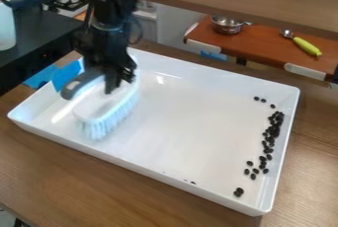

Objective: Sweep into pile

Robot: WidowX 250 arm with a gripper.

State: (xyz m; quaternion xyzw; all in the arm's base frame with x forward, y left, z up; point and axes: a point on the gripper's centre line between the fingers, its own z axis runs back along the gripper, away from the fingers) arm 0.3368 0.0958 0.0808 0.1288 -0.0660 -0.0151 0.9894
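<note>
Wooden tabletop bears the tray; metal pot on brown board behind.

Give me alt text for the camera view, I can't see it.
A black robot gripper holds a pale-bristled scrub brush in the left part of a white tray on a wooden table; black beans lie scattered along its right side.

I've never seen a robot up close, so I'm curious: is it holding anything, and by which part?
Yes. The gripper holds the brush by its grey handle, above the pale bristles.
</note>
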